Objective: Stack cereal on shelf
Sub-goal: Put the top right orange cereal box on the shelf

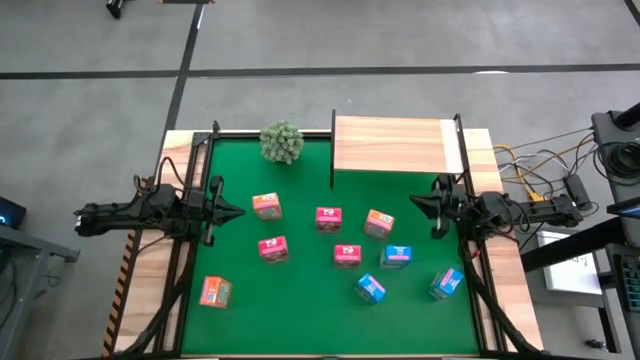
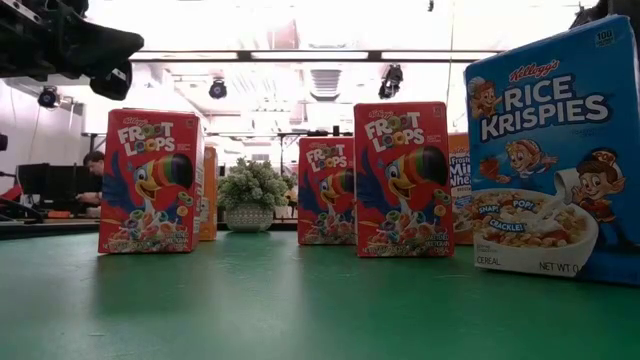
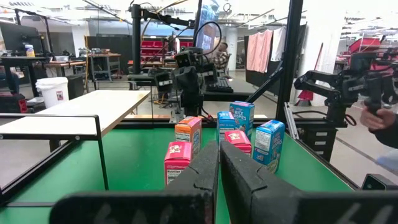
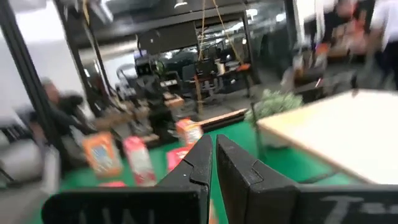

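Blue cereal box [image 2: 553, 150], plant [image 2: 250, 194] behind

Nine cereal boxes [image 1: 328, 219] upright, scattered on mat, shelf [image 1: 393, 145] bare

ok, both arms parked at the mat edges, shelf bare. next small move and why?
Probably open the right gripper and swing it toward the orange box, the closest to it. Both grippers are shut and empty, the left gripper hangs over the mat's left side, all nine boxes sit on the green mat, and the shelf holds nothing.
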